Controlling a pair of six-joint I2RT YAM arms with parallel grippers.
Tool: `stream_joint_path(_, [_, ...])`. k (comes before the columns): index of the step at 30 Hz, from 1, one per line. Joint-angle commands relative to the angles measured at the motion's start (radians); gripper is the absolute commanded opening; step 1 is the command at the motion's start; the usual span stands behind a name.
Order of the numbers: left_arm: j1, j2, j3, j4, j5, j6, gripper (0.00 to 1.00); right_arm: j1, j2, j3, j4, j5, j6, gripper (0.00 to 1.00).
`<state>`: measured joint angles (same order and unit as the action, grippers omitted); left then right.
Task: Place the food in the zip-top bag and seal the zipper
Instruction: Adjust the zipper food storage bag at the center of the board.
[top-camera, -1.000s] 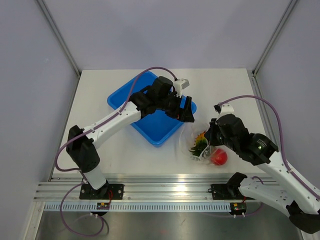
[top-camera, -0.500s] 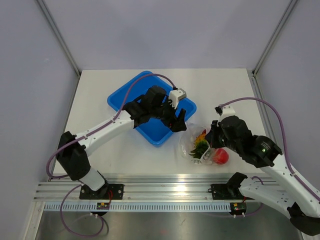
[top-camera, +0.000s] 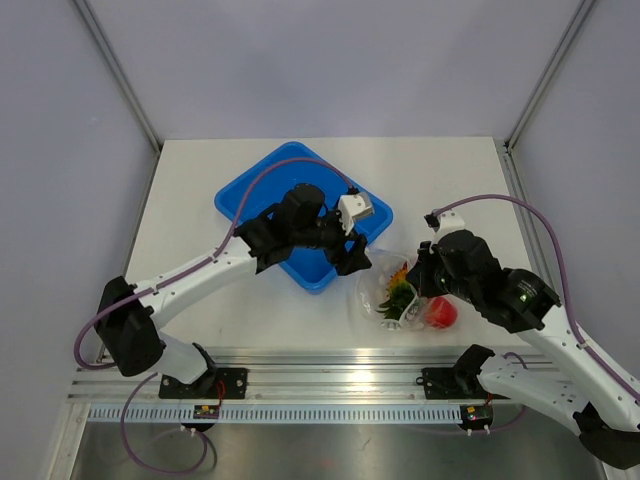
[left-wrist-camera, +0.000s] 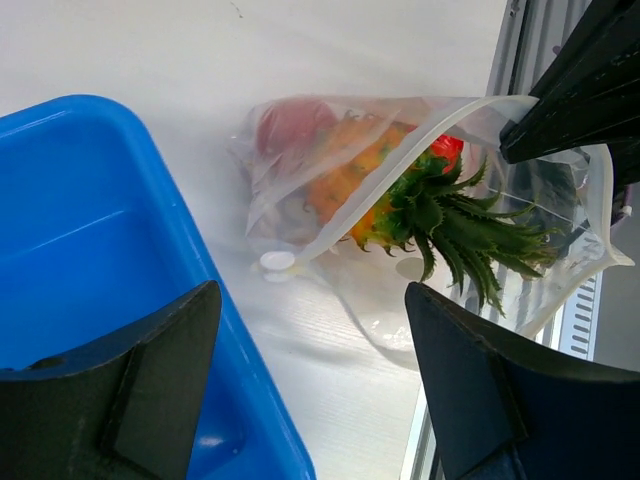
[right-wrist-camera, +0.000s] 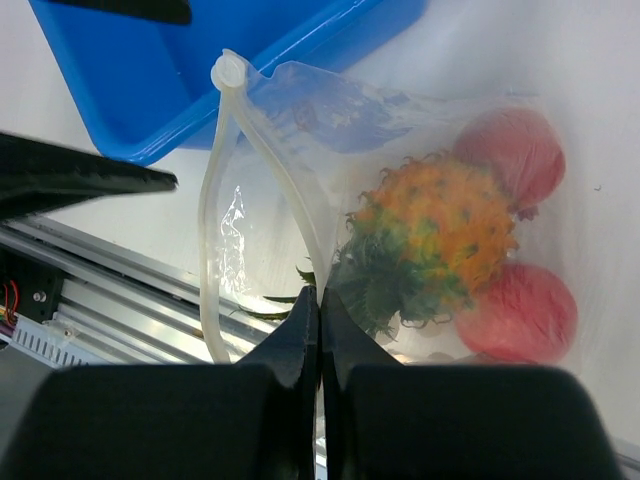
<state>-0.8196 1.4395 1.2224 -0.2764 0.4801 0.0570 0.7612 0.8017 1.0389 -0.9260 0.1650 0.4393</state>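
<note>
Take the blue rectangular plastic tray (top-camera: 245, 195) on the white table (top-camera: 450, 180) as your landmark. The clear, crinkly plastic zip-top bag (right-wrist-camera: 300, 110) lies on the table just beside the tray's right near edge, on the side toward the arm bases.

All 3 pieces of food are inside the bag. The small orange toy pineapple (right-wrist-camera: 450, 225) sits in the middle, with its green crown pointing at the bag's mouth. The 2 glossy red round fruits (right-wrist-camera: 510, 150) (right-wrist-camera: 520, 310) lie behind it at the closed end, away from the tray.

The thin clear press-seal zipper (right-wrist-camera: 208, 230) is unsealed. Its 2 lips bow apart in a loop, and they meet at the end nearest the tray.

Your right gripper (right-wrist-camera: 318, 300) has its fingers pressed tight together on 1 lip of the zipper, on the side of the bag away from the tray. It holds that lip up off the table.

Your left gripper (left-wrist-camera: 312, 310) is above the tray's right near edge. Its fingers are spread wide with nothing between them, and they point across the edge at the bag's mouth. It is not touching the bag.
</note>
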Motion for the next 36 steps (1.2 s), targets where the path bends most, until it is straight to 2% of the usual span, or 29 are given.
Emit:
stream_joint_path(1, [-0.075, 0.013, 0.017, 0.072, -0.111, 0.053, 0.77, 0.006, -0.004, 0.003, 0.024, -0.016, -0.017, 0.00])
stream_joint_path(5, [-0.136, 0.009, 0.028, 0.108, -0.198, 0.095, 0.77, 0.006, -0.009, 0.009, 0.013, -0.019, -0.016, 0.00])
stream_joint_path(19, [-0.164, 0.156, 0.161, 0.092, -0.184, 0.138, 0.71, 0.006, -0.036, 0.021, -0.011, -0.018, 0.013, 0.00])
stream_joint_path(22, [-0.171, 0.188, 0.192, 0.034, -0.166, 0.132, 0.55, 0.006, -0.045, 0.026, -0.026, -0.013, 0.029, 0.00])
stream_joint_path(23, [-0.170, 0.196, 0.227, 0.019, -0.163, 0.120, 0.25, 0.006, -0.045, 0.029, -0.034, -0.010, 0.035, 0.04])
stream_joint_path(24, [-0.171, 0.206, 0.251, -0.003, -0.167, 0.101, 0.09, 0.006, -0.048, 0.030, -0.042, -0.002, 0.048, 0.11])
stream_joint_path(25, [-0.171, 0.229, 0.279, -0.029, -0.196, 0.048, 0.00, 0.006, -0.048, 0.035, -0.050, 0.004, 0.055, 0.20])
stream_joint_path(26, [-0.170, 0.245, 0.351, -0.090, -0.210, 0.014, 0.00, 0.006, -0.048, 0.044, -0.069, 0.013, 0.062, 0.42])
stream_joint_path(28, [-0.168, 0.289, 0.423, -0.153, -0.236, -0.098, 0.00, 0.006, -0.045, 0.062, -0.092, 0.024, 0.088, 0.60])
stream_joint_path(30, [-0.161, 0.312, 0.500, -0.211, -0.239, -0.252, 0.00, 0.006, -0.035, 0.092, -0.140, 0.051, 0.121, 0.73])
stream_joint_path(34, [-0.136, 0.346, 0.525, -0.208, -0.176, -0.472, 0.00, 0.006, -0.006, 0.147, -0.264, 0.109, 0.196, 0.77])
stream_joint_path(36, [-0.133, 0.355, 0.525, -0.201, -0.167, -0.532, 0.00, 0.006, 0.007, 0.173, -0.299, 0.140, 0.240, 0.77])
